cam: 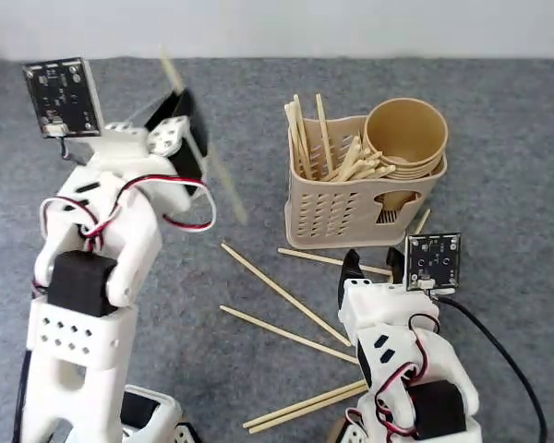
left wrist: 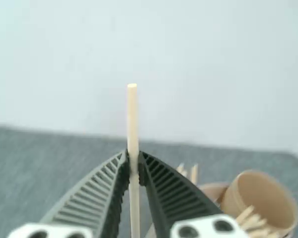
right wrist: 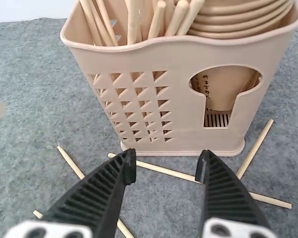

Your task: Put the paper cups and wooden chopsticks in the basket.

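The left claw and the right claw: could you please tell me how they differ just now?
The left claw is shut on a chopstick; the right claw is open and empty. The left claw sits high above the basket's rim; the right claw is lower, but well above the table, facing the basket's front wall. Both have dark ridged fingers.

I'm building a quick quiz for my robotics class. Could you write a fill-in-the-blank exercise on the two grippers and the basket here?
1. The left gripper is shut on one wooden ____.
2. The right gripper, in front of the basket, is ____.
3. Stacked inside the basket are the paper ____.

Missing words: chopstick; open; cups.
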### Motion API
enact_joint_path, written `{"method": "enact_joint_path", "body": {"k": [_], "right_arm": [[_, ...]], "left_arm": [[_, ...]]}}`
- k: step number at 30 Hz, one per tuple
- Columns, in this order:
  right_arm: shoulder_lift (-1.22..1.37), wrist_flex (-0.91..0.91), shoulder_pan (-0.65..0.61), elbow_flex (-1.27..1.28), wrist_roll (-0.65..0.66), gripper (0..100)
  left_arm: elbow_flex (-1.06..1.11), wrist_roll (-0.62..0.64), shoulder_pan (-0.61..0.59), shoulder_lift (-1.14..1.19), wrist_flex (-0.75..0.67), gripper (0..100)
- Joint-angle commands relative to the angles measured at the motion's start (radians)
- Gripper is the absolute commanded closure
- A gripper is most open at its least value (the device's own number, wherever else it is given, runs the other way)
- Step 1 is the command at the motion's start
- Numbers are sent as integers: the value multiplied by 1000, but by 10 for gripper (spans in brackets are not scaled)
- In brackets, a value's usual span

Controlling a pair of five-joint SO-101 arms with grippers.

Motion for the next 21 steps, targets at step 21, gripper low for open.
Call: {"method": "enact_joint_path", "body": {"k": [21], "right_arm": [[-7,-24,5,-3,8,787]], "left_arm": [[386,-207,233,43,-852,985]]}}
